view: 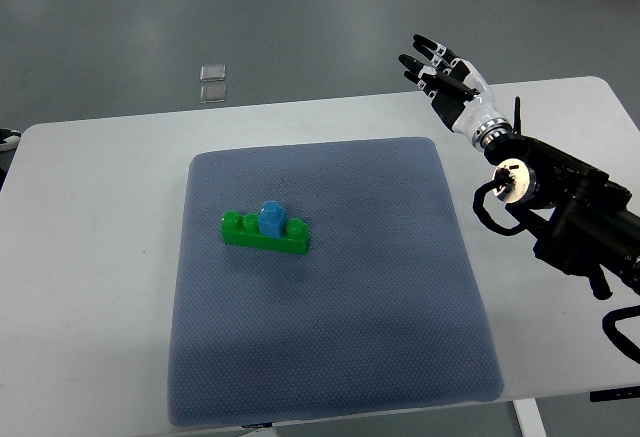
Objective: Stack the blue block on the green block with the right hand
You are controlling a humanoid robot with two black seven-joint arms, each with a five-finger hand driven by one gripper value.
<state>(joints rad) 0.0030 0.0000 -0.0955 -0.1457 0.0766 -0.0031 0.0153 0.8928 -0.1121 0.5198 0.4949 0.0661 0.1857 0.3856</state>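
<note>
Blue plastic block (270, 217): seated on the long green studded block (263, 234), mid-left on the grey-blue textured mat (400, 287). Stacking looks complete. Right hand (443, 72): raised well clear beyond the mat's far right corner, fingers spread, holding nothing.

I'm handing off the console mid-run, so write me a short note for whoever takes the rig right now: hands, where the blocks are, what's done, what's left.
Right hand: raised past the far right corner of the grey mat, fingers spread, holding nothing.
Left hand: not in view.
Blue block: sitting on top of the green block, near its middle, on the left half of the mat.
Done: the stack looks made; the blue block rests on the green one with no hand touching it.
Left: nothing on the blocks, as far as this view shows; perhaps just bring the right arm back to rest. How firmly the blue block is seated cannot be told from above.
</note>
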